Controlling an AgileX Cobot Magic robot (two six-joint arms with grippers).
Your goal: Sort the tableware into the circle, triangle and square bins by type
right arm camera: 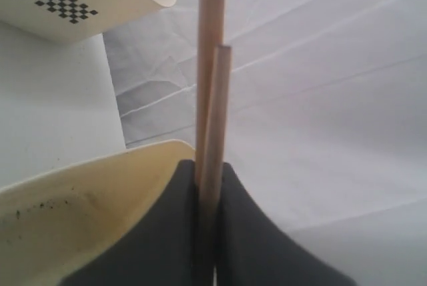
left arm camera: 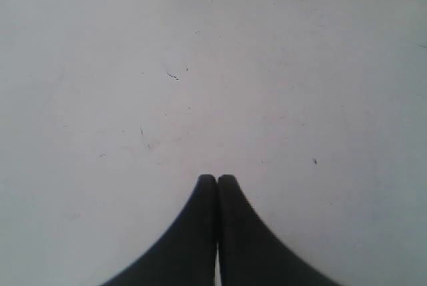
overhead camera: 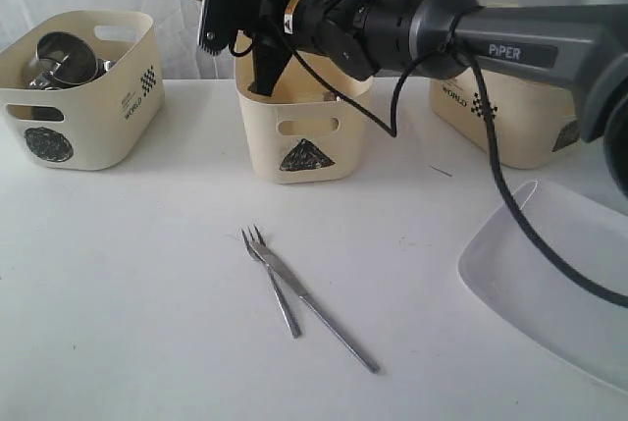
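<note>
Black fingers (right arm camera: pixel 167 233) of right gripper (right arm camera: pixel 208 169) are clamped on two wooden chopsticks (right arm camera: pixel 212 73), held side by side w/ ends uneven, one poking out further than the other. Gripper hangs at the rim of cream plastic triangle-marked bin (overhead camera: pixel 304 136), far centre on white table (overhead camera: pixel 147 274). Can't tell whether the sticks' other ends are inside the walls. Left gripper (left arm camera: pixel 217 179): fingers pressed together, nothing between, over bare table.

Cream circle-marked bin (overhead camera: pixel 88 117), far left, holds steel mugs (overhead camera: pixel 64 58). Third cream bin (overhead camera: pixel 510 127) sits far right, mark only partly visible. Metal fork (overhead camera: pixel 285 313) & knife (overhead camera: pixel 339 338) lie crossed near centre, and large white rounded plate (overhead camera: pixel 549 274) is near right. None of these three is in a bin.

Risks, imo:
- Letting go w/ sticks over the rim rather than the opening: they'd hit the edge, drop outside & roll.
- Uneven hold: one stick may slip out first.
- Bin looks light, so a nudge from the fingers or the arm's dangling black cable (overhead camera: pixel 412 97) could tip or shove it.
</note>
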